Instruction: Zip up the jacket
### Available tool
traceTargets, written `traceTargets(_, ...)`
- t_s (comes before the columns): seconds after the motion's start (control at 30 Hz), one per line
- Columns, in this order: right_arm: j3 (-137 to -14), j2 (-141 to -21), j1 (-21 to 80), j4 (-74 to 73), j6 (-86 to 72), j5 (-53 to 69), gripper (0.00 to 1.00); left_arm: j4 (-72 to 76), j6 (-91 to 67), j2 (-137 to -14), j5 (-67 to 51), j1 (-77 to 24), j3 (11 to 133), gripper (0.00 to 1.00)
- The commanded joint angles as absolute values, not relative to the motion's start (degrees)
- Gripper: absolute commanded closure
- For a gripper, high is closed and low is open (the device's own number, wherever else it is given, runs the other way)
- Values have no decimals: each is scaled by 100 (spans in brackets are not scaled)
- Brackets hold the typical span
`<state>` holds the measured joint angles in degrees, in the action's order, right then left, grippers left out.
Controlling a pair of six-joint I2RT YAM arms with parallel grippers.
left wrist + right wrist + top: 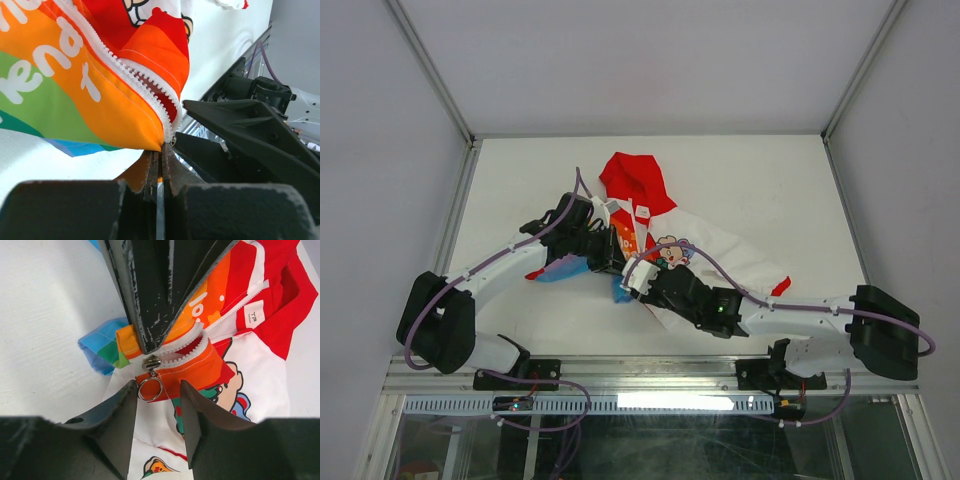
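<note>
From the overhead camera I see the jacket [730, 255] lying crumpled in the middle of the table [520, 180]. Its red hood [635, 180] points to the far side and the white body spreads off to the right. Both arms reach in over the rainbow-striped panel [628, 240], where the left pincer [613, 257] and the right pincer [634, 279] sit tip to tip, just beside each other. From up here I cannot tell how either set of jaws stands.

On the left wrist camera, my left pincer is clamped tight on the orange bottom edge of that panel, right at the low end of the zip, with cloth squeezed between the fingers. The white zip teeth [115, 62] run up and away from the pinch in two rows that part higher up, showing red between them. The right pincer's dark finger stands near, off to the side.

On the right wrist camera, my right pincer's jaws stand apart and grip nothing. The metal ring pull [150, 388] hangs in the gap, close against one finger and clear of the other. It dangles from the slider [151, 362], which sits at the low end of the zip. The left pincer's dark fingers come down from the top of the view and hold the orange fabric just beside the slider. Above the slider the teeth spread open toward the hood, past a white label [255, 316]. A cartoon print [235, 390] shows on the white body.
</note>
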<state>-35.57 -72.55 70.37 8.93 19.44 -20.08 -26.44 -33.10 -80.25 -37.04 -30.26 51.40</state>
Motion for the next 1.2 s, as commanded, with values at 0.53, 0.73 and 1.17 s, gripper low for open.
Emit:
traceTargets(0.53, -3829, -7002, 6774, 902, 1972, -1636, 76, -2848, -2993, -7955, -3562, -2958, 5413, 100)
traceTargets(0.73, -3798, -7003, 6717, 966, 1886, -1204, 71, -2848, -3001, -7931, -3555, -2954, 5396, 100)
traceTargets(1.17, -3562, -7092, 6760, 1433, 1601, -1238, 41, -2845, -3056, -7973, -3577, -2962, 5426, 100)
